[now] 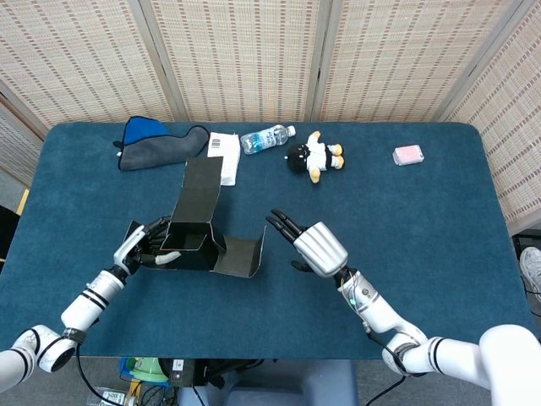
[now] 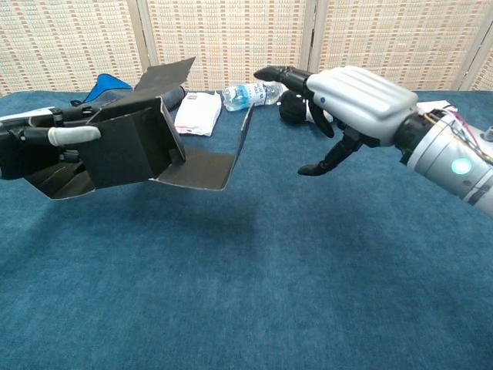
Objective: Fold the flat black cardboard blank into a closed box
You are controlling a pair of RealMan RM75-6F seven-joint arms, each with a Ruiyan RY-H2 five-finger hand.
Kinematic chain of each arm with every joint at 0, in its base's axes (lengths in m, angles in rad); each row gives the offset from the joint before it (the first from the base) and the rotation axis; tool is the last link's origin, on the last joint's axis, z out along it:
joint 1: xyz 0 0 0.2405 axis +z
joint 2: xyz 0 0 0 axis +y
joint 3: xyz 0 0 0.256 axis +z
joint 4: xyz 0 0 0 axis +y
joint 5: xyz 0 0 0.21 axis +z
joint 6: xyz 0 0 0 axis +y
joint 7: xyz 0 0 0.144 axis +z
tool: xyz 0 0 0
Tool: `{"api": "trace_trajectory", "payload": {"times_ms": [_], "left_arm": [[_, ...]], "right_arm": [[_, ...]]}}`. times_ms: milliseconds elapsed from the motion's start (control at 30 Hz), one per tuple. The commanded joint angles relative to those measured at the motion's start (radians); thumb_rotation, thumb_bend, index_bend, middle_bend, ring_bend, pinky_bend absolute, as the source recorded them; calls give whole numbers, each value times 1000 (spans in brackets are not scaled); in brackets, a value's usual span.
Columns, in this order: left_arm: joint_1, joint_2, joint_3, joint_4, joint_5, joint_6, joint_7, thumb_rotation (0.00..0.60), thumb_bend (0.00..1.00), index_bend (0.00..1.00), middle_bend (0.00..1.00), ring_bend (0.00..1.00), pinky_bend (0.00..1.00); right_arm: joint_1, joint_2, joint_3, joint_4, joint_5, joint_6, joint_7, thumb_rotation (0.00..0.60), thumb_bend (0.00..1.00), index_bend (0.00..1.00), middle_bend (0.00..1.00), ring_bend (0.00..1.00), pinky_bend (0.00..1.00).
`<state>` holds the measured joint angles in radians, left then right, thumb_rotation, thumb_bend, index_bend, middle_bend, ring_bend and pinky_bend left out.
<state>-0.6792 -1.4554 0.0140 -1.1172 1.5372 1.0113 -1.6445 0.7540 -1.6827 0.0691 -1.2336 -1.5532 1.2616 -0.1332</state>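
Chest view: holding the half-folded black box [image 2: 127,142] off the counter [image 2: 254,293] in the left hand [image 2: 35,146], fingers pinching one wall. Hovering right of the box, right hand [image 2: 350,96] spread, holding nothing. Probably needing next to press the raised side flap [image 2: 243,139] inward.

A black cardboard blank [image 1: 196,230] is held above the deep blue table [image 1: 423,220]; a pink packet [image 1: 407,155] is showing beside woven beige screens [image 1: 254,51].

At the lower left of the head view our left hand [image 1: 145,247] grips the black cardboard box [image 1: 190,245], arm stretched along the bottom edge. Our right hand [image 1: 311,245] hovers centre frame, holding nothing, fingers spread (thumb angled downward in the chest view).
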Motion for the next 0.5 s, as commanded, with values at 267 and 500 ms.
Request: {"api": "trace_trajectory", "payload": {"times_ms": [267, 500], "left_arm": [[-16, 49, -18, -75, -1, -28, -40, 600, 166, 228, 269, 552, 695], [-27, 71, -20, -114, 14, -38, -58, 600, 166, 225, 269, 552, 695]], "right_arm": [[4, -169, 38, 178, -67, 93, 31, 600, 0, 0, 43, 692, 1000], [20, -251, 59, 276, -100, 145, 56, 600, 0, 0, 43, 686, 1000]]}}
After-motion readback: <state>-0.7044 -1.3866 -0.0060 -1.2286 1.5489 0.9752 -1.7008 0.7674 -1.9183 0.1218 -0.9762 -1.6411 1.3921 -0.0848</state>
